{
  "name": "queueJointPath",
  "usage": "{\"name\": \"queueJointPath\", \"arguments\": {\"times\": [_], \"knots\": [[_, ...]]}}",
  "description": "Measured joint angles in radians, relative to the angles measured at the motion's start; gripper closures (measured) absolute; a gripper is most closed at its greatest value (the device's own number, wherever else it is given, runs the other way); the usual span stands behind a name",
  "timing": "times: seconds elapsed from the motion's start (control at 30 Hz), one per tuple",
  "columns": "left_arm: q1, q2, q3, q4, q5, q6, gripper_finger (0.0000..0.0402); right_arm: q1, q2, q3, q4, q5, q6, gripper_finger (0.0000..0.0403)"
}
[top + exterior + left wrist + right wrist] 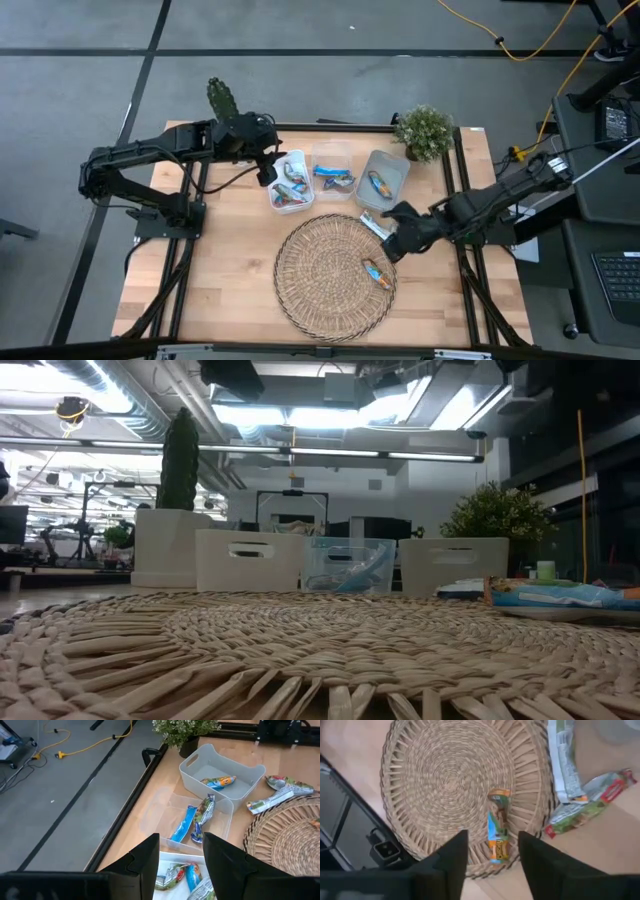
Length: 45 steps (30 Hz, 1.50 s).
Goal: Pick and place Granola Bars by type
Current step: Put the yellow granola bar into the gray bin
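My left gripper [268, 170] [181, 865] hangs open above the left white tub [288, 190], which holds several bars [186, 876]. The clear middle tub [220, 805] holds a blue bar and a greenish one [192, 820]. The right tub [250, 770] holds one blue-orange bar [218, 781]. My right gripper [392, 245] [492, 862] is open over the right rim of the woven mat [310, 270]. A blue-orange bar [497, 832] [377, 272] lies on the mat below it. Two green-silver bars [570, 780] [372, 222] lie at the mat's far right edge, partly on the table.
A small leafy plant [424, 130] stands at the table's far right corner and a cactus [221, 98] at the far left. The three tubs stand in a row along the far side [350, 565]. Bare wood shows left of the mat [210, 270].
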Motion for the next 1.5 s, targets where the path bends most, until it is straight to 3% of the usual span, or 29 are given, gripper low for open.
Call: {"name": "queueJointPath", "arguments": {"times": [0.2, 0.4, 0.83, 1.07, 1.43, 1.5], "knots": [[0.000, 0.000, 0.000, -0.023, 0.027, 0.000, 0.0258, 0.046, 0.162, 0.000, 0.056, -0.079, -0.031, 0.0154], [0.000, 0.000, 0.000, -0.041, 0.040, 0.000, 0.0258, 0.039, 0.322, 0.000, 0.088, -0.135, -0.078, 0.0108], [0.000, 0.000, 0.000, -0.089, 0.132, 0.000, 0.0258, 0.035, 0.558, 0.000, 0.225, -0.144, -0.112, 0.0106], [0.000, 0.000, 0.000, -0.100, 0.159, 0.000, 0.0258, 0.035, 0.592, 0.004, 0.228, -0.157, -0.111, 0.0161], [0.000, 0.000, 0.001, -0.099, 0.158, -0.010, 0.0258, 0.036, 0.522, 0.000, 0.226, -0.179, -0.151, 0.0354], [0.000, 0.000, 0.001, -0.099, 0.158, -0.010, 0.0258, 0.036, 0.494, 0.002, 0.202, -0.180, -0.162, 0.0366]]}}
